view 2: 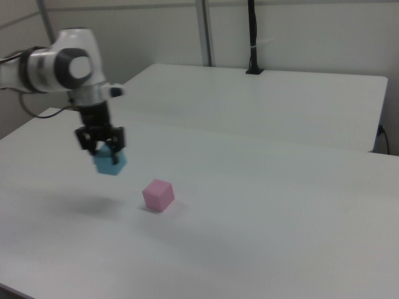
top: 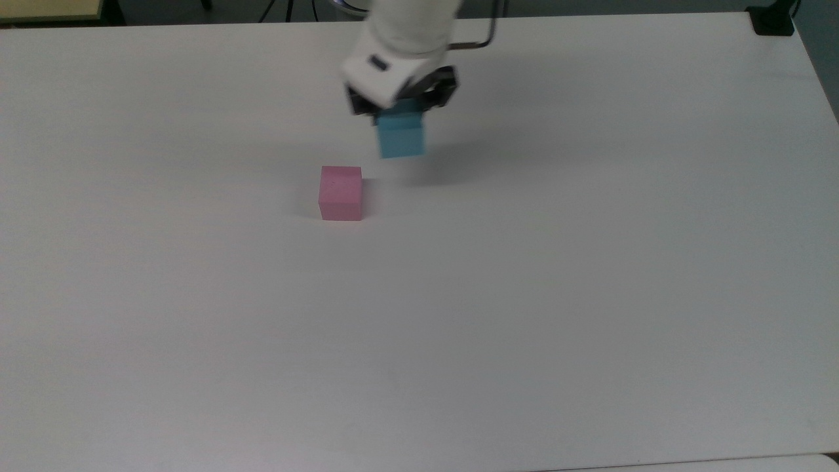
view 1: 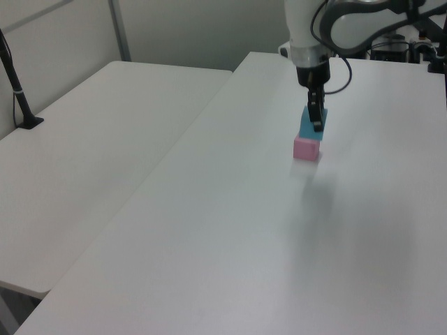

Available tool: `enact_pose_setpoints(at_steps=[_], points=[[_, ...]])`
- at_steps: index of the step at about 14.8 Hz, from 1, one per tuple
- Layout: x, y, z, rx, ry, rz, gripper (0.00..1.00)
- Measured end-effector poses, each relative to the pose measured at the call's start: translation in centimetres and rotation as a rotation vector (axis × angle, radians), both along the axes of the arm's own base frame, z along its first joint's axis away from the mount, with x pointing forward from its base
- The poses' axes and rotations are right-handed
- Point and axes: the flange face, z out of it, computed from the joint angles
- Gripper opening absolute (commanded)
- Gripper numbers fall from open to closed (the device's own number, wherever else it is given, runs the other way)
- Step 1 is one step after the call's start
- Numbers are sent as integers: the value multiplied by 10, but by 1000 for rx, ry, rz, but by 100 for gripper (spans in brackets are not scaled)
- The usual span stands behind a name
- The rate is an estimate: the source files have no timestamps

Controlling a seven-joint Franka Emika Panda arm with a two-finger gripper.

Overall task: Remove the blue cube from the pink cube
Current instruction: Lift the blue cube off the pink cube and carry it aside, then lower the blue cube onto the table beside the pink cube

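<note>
Arm reaches in from the top view's upper edge, white wrist pointing down. Gripper hangs above the table, its black fingers clamped on opposite sides of the blue cube, apparently near its upper half.

The blue cube is held above the table, clear of it, up and to the top view's right of the pink cube, which rests on the table.
</note>
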Motion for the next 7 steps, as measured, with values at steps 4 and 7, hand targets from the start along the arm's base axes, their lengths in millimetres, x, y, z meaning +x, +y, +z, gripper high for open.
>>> enact_pose_setpoints(at_steps=[4, 7], points=[[-50, 111, -53, -56, 84, 51, 59], [-69, 157, -91, -94, 99, 47, 65]])
